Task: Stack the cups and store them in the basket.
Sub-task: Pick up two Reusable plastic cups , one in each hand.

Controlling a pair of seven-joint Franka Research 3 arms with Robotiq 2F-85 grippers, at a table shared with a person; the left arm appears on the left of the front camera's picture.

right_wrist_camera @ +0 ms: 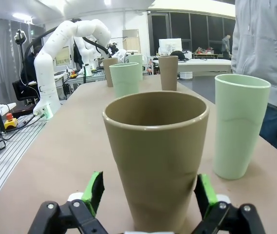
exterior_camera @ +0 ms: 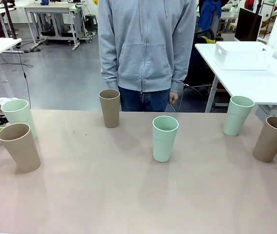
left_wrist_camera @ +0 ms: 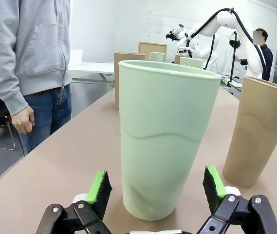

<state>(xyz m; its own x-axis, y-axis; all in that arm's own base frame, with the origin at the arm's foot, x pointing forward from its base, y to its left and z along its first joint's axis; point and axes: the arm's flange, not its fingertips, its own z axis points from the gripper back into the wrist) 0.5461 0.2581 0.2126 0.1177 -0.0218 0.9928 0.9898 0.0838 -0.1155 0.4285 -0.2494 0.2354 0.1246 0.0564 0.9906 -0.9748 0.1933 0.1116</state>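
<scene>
The left gripper (left_wrist_camera: 156,191) is released, its green pads (left_wrist_camera: 99,187) on either side of a mint cup (left_wrist_camera: 165,141) at the table's (exterior_camera: 128,195) left edge, not clamping it. The right gripper (right_wrist_camera: 149,192) is likewise spread wide around an empty tan cup (right_wrist_camera: 155,151) at the right edge. A second tan cup (exterior_camera: 20,146) stands near the first mint one, and a second mint cup (exterior_camera: 237,114) near the right tan one. A far tan cup (exterior_camera: 110,107) is by the far edge and a middle mint cup (exterior_camera: 165,137) mid-table. Each stands upright and alone. The basket (exterior_camera: 243,54) sits on a separate white table (exterior_camera: 274,87) beyond the far right corner, its inside hidden.
</scene>
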